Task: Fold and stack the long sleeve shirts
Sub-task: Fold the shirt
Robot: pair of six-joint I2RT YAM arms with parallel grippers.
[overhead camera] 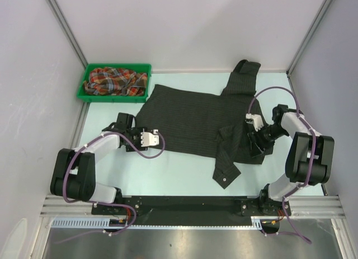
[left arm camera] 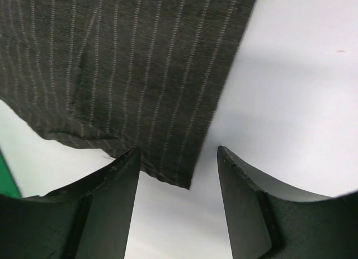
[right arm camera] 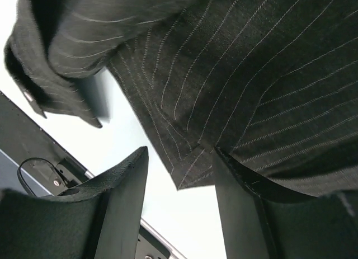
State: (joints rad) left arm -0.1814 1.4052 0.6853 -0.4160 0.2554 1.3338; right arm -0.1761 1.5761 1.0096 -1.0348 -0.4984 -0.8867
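The black pinstriped shirt lies spread flat across the middle of the table, one sleeve folded over its right side with the cuff pointing at the near edge. The plaid shirt is crumpled in the green bin. My left gripper is at the black shirt's left corner. In the left wrist view it stands open, the corner of the shirt lying between the fingertips. My right gripper is over the shirt's near right corner. It is open, with the fabric corner between its fingers.
The green bin sits at the far left corner against the wall. White walls close in the table on the left, back and right. A black rail runs along the near edge, also seen as the rail in the right wrist view.
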